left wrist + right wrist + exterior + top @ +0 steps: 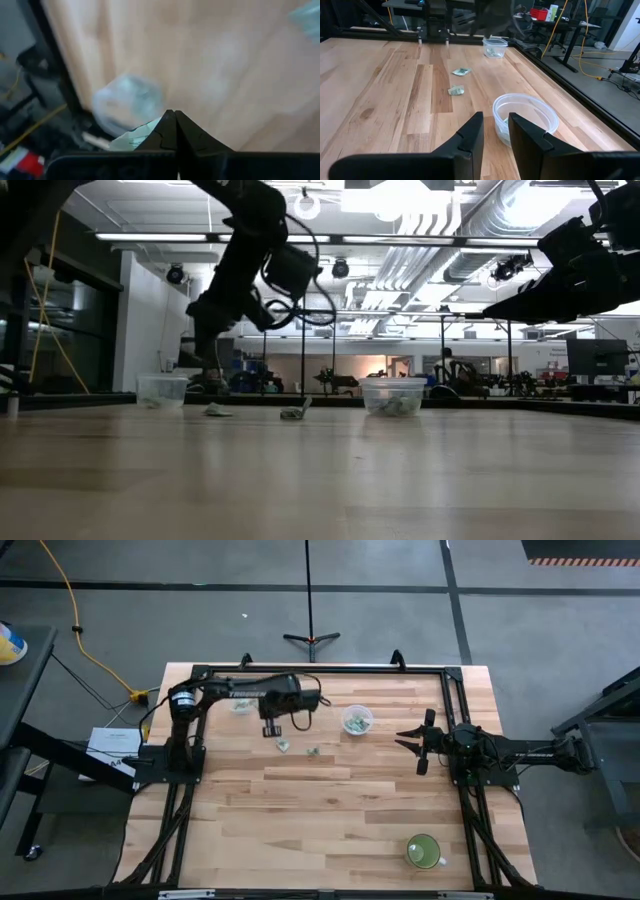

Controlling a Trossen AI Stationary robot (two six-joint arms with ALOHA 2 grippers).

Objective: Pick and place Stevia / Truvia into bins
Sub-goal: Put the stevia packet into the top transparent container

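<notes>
My left gripper hovers above the far-left part of the table and is shut on a pale green-and-white packet. A clear cup stands just beside it, blurred in the left wrist view. Two more packets lie flat on the wood, also seen from the right wrist. A second clear cup holding packets stands right of them, close before my right gripper, which is open and touches nothing. My left gripper pinches a packet between its two shut fingertips. One end of the packet sticks out to the side of the fingers. It is lifted clear of the table, above the wood near the clear cup.
A green mug stands near the table's near-right corner. A black frame runs along the far edge and both sides. Apart from the mug, the middle and near part of the wooden top is bare.
</notes>
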